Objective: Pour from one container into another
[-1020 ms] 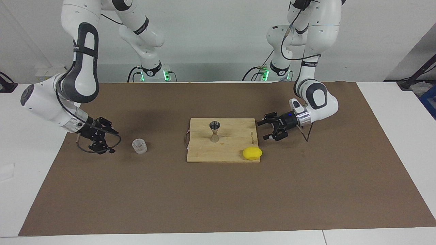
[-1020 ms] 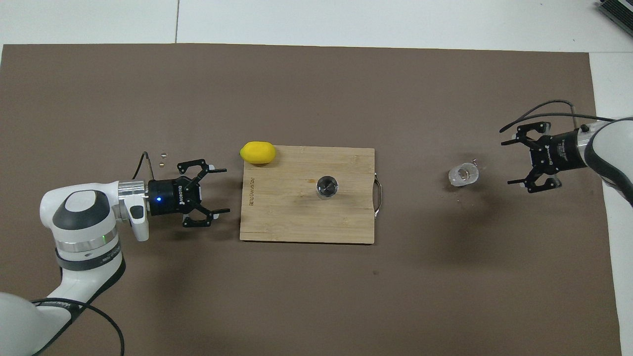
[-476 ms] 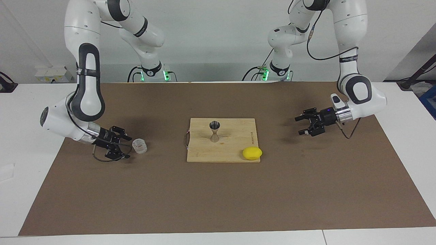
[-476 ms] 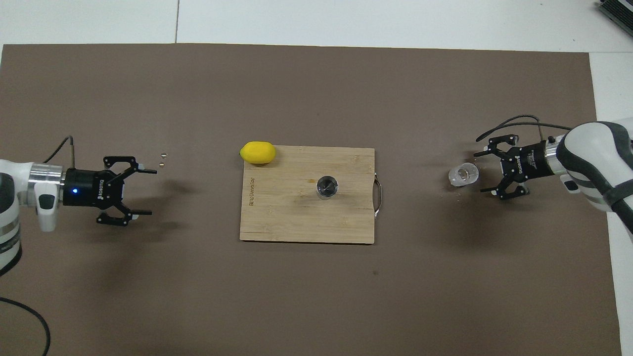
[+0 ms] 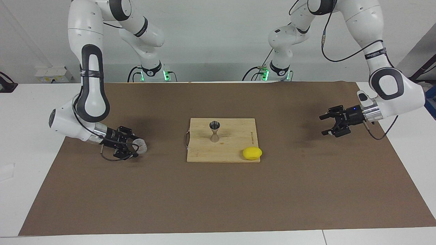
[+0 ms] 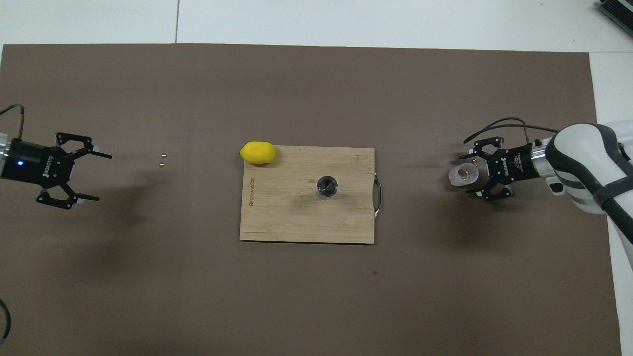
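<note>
- Ribbed clear glass tumbler (image 5: 141, 145), small and short, stands upright on the brown paper mat (image 5: 218, 197) toward the right arm's end of the table, well apart from the board.
- Right gripper (image 5: 133, 147) is low at the mat with one black finger on each side of the tumbler; the fingers are still wide open, with a gap to the glass on each side. In the overhead view the right gripper (image 6: 470, 174) has the tumbler (image 6: 463, 175) between its fingertips.
- Small grey steel jigger (image 5: 214, 131), hourglass-shaped with two cones joined at a narrow waist, stands upright near the middle of the rectangular bamboo cutting board (image 5: 235, 149); from above the jigger (image 6: 327, 187) shows only its round mouth.
- Bamboo cutting board (image 6: 277, 217) lies flat at the middle of the mat, its thin wire handle (image 6: 379, 190) on the edge toward the right arm's end.
- Yellow lemon (image 5: 252, 153) rests at the board's corner that is farther from the robots and toward the left arm's end, partly over the edge; the lemon (image 6: 257, 152) is well apart from the jigger.
- Left gripper (image 5: 327, 124) hangs above the mat toward the left arm's end, fingers spread wide and holding nothing; the arm is moving away from the board. From above, the left gripper (image 6: 91, 176) points toward the board.
- Two tiny pale specks (image 6: 162, 159) lie on the mat between the left gripper and the lemon.
</note>
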Robot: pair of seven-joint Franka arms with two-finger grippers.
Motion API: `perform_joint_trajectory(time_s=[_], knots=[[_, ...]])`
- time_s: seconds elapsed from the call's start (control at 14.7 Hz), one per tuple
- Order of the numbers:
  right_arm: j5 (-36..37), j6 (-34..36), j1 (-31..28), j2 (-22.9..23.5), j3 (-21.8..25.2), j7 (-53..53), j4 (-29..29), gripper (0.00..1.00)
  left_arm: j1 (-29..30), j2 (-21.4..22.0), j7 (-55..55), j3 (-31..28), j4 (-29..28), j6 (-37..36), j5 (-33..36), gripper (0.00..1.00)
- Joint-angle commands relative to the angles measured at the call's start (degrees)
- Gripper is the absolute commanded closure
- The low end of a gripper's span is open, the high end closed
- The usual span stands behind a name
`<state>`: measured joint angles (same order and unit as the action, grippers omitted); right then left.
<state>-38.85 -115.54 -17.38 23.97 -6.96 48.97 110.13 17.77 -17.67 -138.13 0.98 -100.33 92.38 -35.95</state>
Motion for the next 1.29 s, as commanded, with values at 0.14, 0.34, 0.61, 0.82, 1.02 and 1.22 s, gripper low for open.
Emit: perform_joint_trajectory(time_s=[0.14, 0.34, 0.61, 0.82, 1.02, 1.22], knots=[[-2.9, -1.0, 0.1, -1.9, -0.3, -3.4, 3.1, 0.41, -2.8, 3.9, 12.6, 0.2, 6.2, -2.5, 8.9, 0.00], [-3.9, -0.6, -0.3, -2.0, -0.3, -2.8, 3.2, 0.74, -4.5, 7.7, 22.2, 0.5, 6.4, -2.5, 13.3, 0.00], [-4.2, 0.3, 0.5, -4.6, -0.3, -1.8, 3.1, 0.92, -9.3, 8.2, 31.0, 0.5, 10.4, -3.2, 16.8, 0.00], [-4.0, -0.4, 6.1, -7.8, -0.2, 5.2, 2.7, 0.92, -11.7, 11.5, 46.1, 0.9, 12.0, -4.9, 19.2, 0.00], [-4.0, -1.7, 11.1, -10.2, -0.1, 13.8, 2.5, 0.96, -15.3, 14.9, 62.0, 0.9, 11.9, -5.3, 24.0, 0.00], [-4.0, -3.5, 15.3, -12.2, 0.0, 20.0, 2.5, 0.99, -14.9, 15.9, 84.3, 0.7, 11.4, -5.6, 24.1, 0.00]])
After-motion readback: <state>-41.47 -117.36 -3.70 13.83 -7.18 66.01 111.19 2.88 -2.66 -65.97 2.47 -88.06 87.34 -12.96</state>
